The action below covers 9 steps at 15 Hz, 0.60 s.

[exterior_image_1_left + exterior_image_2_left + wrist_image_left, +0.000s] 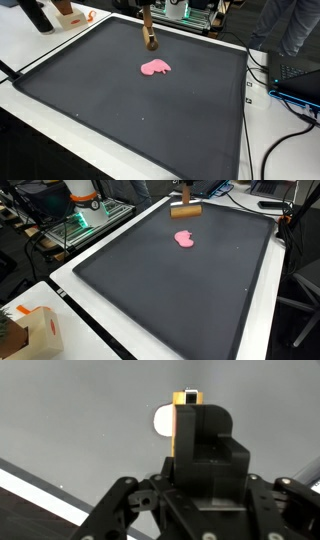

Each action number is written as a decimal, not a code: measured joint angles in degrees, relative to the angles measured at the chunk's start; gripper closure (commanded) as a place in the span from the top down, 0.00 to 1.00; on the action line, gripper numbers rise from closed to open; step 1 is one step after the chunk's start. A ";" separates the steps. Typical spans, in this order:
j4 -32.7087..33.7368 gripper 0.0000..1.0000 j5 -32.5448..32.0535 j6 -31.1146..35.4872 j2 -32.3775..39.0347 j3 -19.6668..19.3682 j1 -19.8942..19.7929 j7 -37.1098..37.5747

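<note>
My gripper (pixel 203 485) fills the lower half of the wrist view and is shut on a dark block-shaped tool (pixel 205 440) with a yellow wooden end (pixel 186 397). In both exterior views the tool shows as a wooden roller, with its brown head (pixel 152 43) (pixel 185 210) at the far edge of the black mat (pixel 120 110) (pixel 170 290) and its handle rising out of the picture. The gripper itself is out of frame there. A small pink lump (pixel 155 68) (pixel 185 238) lies on the mat just in front of the head. It appears as a pale blob (pixel 160 422) in the wrist view.
The mat lies on a white table (pixel 40 125). The robot's base (pixel 84 198) stands off one side of the mat. A cardboard box (pixel 35 330) sits at a table corner. Cables and a laptop (pixel 300 80) lie beside the mat.
</note>
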 measured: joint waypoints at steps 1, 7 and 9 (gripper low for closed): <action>-0.55 0.24 -1.47 -0.01 -0.94 0.58 0.76 -0.02; -2.66 0.49 -5.56 -0.21 -4.42 2.51 4.19 -3.45; -2.64 0.49 -5.56 -0.21 -3.98 2.22 4.09 -3.45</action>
